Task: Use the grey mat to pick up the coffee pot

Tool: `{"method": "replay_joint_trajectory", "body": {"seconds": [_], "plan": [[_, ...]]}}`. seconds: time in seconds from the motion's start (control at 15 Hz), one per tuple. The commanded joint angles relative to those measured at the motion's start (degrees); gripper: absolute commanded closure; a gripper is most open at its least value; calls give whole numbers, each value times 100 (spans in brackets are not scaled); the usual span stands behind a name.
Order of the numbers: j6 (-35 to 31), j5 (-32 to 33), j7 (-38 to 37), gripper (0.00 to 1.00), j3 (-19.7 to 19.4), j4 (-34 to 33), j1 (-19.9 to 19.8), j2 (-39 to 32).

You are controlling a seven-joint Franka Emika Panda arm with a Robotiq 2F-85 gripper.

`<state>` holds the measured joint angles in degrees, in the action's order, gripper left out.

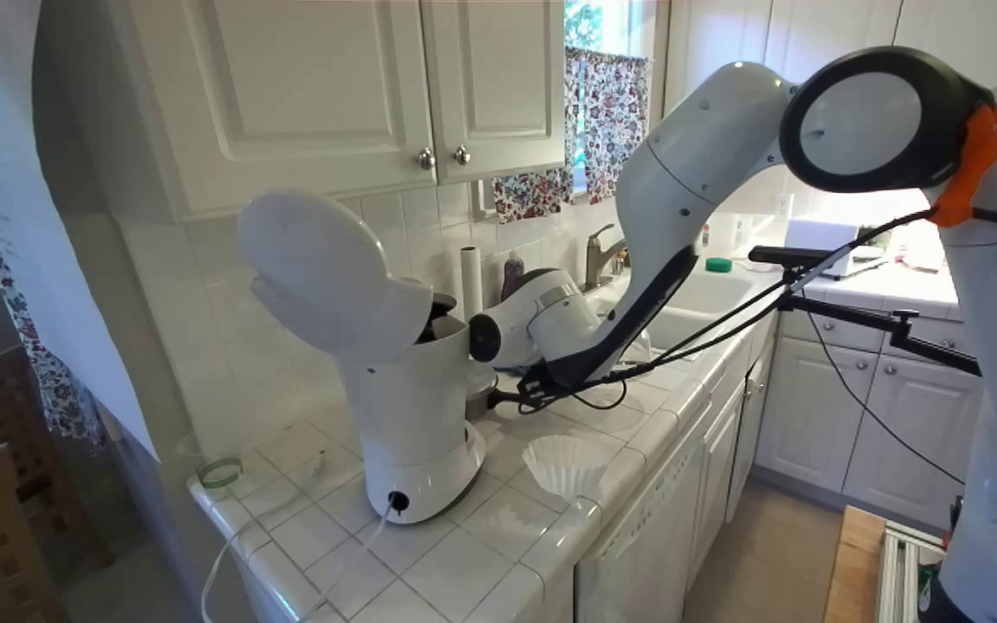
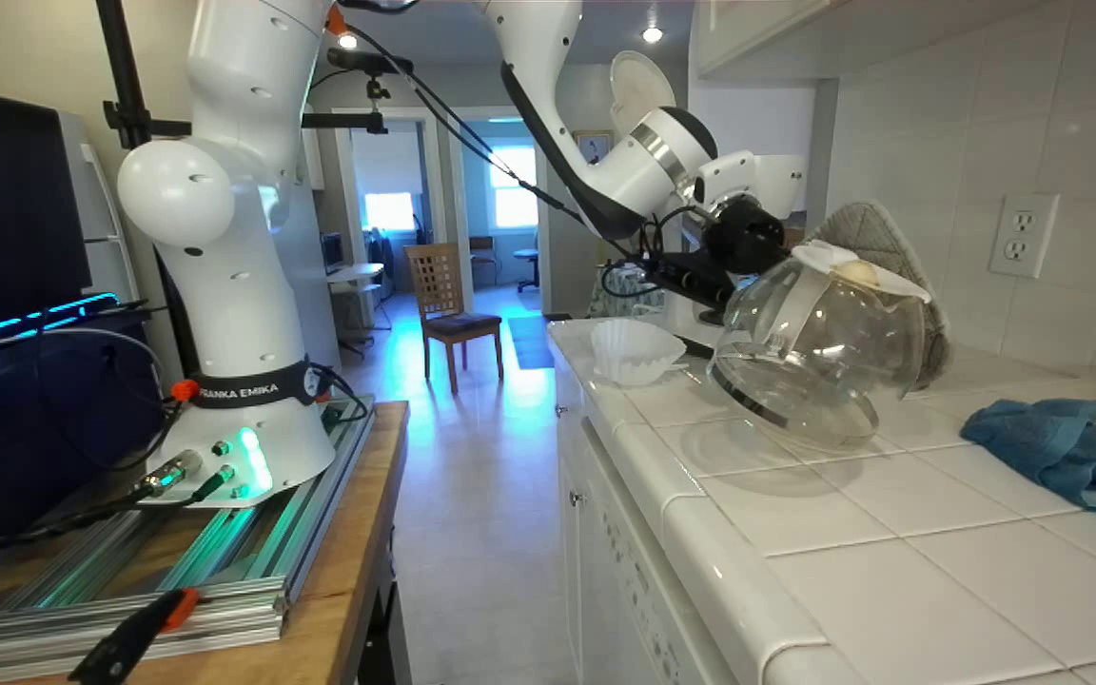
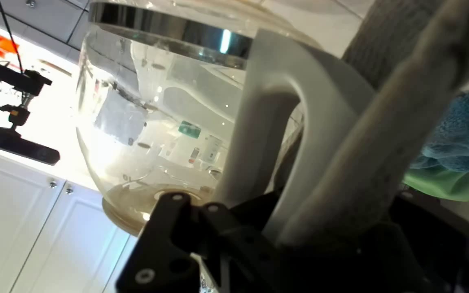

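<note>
Wrist view. Coffee pot [image 3: 157,118] takes up the upper left and middle of the frame: clear glass, shiny metal band. Its pale handle [image 3: 332,101] runs down to the gripper [image 3: 307,224] at the bottom edge. Jaws clamped on the handle with the thick rim of the grey mat [image 3: 385,150], which lies along the handle's right side. Exact contact of the tips lost in shadow. Blue cloth [image 3: 466,130] at the right edge.

In an exterior view: pot and gripper near the centre of the frame, pot mostly hidden by the robot arm. Too little glass shows to judge its height. Paper filter [image 1: 566,463] below and to the left of the pot.

In an exterior view: pot right of centre, leaning, not level, over the tiled counter [image 2: 938,590]. Mat stands up behind its upper right side. Cloth well apart, at the right edge. Cannot tell whether the lowest glass touches the tiles.

Step, my reading: grip made through the mat, lift just beginning or under way. Next move calls for a firm squeeze and a slow, straight rise, easing the pot toward level. Main worry: handle twisting in the soft mat, glass knocking tile.
</note>
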<state>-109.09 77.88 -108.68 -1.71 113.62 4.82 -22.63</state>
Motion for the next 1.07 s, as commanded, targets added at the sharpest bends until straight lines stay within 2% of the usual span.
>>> {"method": "replay_joint_trajectory", "body": {"seconds": [0.0, 0.47, 0.8, 1.0], "plan": [[652, 345, -152, 100, 80, 2, 109, 183], [1377, 895, -157, 100, 268, 47, 188, 363], [1424, 1073, -167, 100, 360, 104, 135, 401], [1194, 1202, -146, 100, 363, 230, 61, 453]]}}
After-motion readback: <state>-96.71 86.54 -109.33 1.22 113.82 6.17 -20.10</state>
